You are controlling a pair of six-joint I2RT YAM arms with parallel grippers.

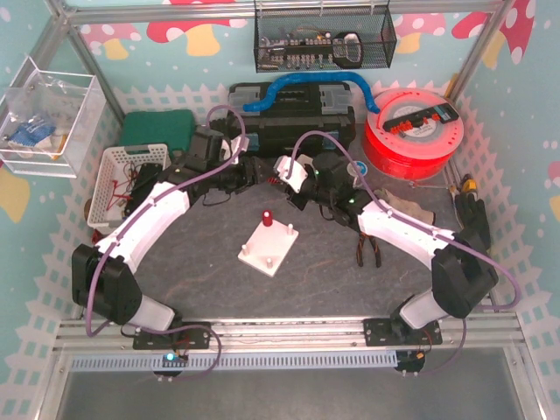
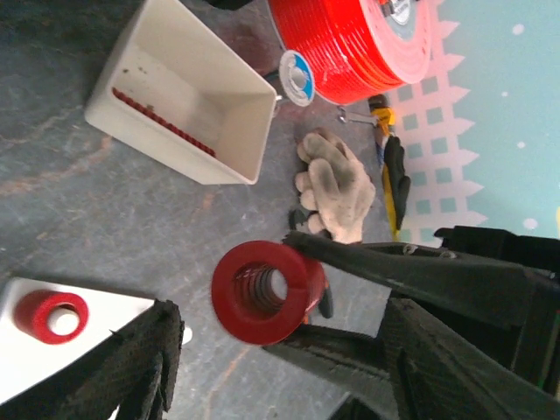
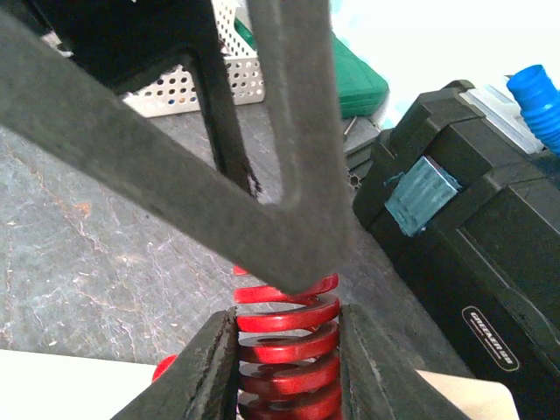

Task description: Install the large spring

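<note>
The large spring is a thick red coil, and my right gripper is shut on it, one finger on each side. From the left wrist view I look down its bore, where the large spring hangs above the table in the right gripper's dark fingers. My left gripper straddles it with the jaws apart and a gap at its left pad. One left finger crosses over the coil's tip. The two grippers meet at the mid-back of the table. The white base plate carries a red sleeve.
A black toolbox stands behind the grippers, with a red filament spool to its right. A white bin holds a thin red spring. Gloves and pliers lie at the right. A white basket sits at the left.
</note>
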